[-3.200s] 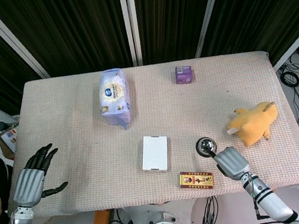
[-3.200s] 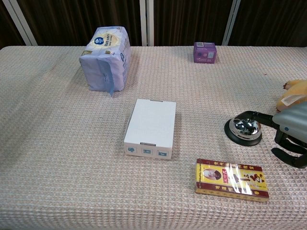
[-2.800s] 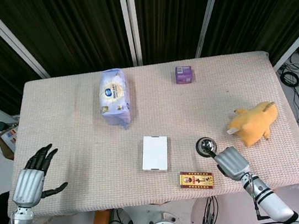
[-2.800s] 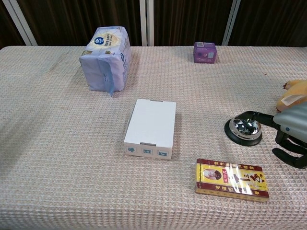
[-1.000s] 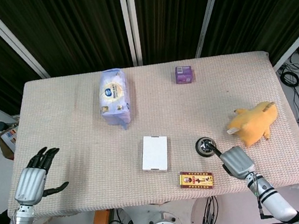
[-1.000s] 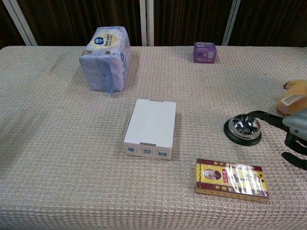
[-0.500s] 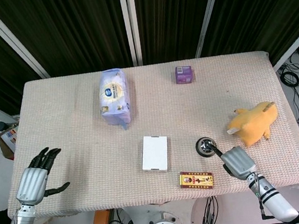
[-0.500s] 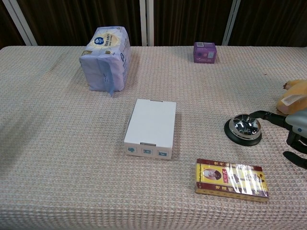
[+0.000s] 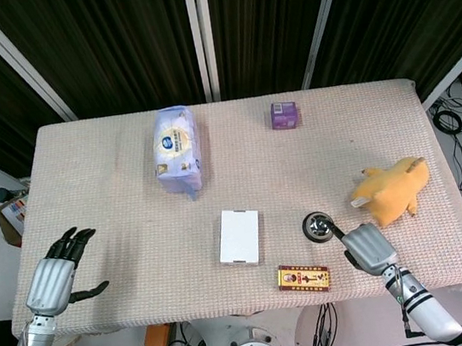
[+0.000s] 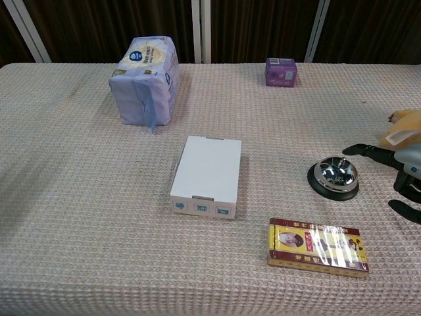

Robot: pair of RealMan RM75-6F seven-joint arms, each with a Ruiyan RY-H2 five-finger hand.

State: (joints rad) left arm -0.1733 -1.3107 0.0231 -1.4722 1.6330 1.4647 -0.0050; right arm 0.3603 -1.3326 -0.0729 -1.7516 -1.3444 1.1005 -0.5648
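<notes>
A: What was shown by the head view alone?

B: The left robot hand [image 9: 50, 283] was seen at the desk [image 9: 120, 240] edge, fingers spread, nothing held. The yellow plush toy [image 9: 391, 190] was shown whole.

A: And the right robot hand [image 9: 366, 248]?

B: It was held open just beside the call bell [image 10: 334, 176], apart from it in the chest view. Writing on the red-and-yellow box [image 10: 318, 245] could not be read.

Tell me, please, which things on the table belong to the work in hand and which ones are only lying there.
In hand:
- right hand, open, fingers beside the bell, apart from it
- metal bell on its black base

Lying about:
- white box
- red and yellow packet
- tissue pack
- purple box
- yellow plush toy
- left hand, open at the table's edge
</notes>
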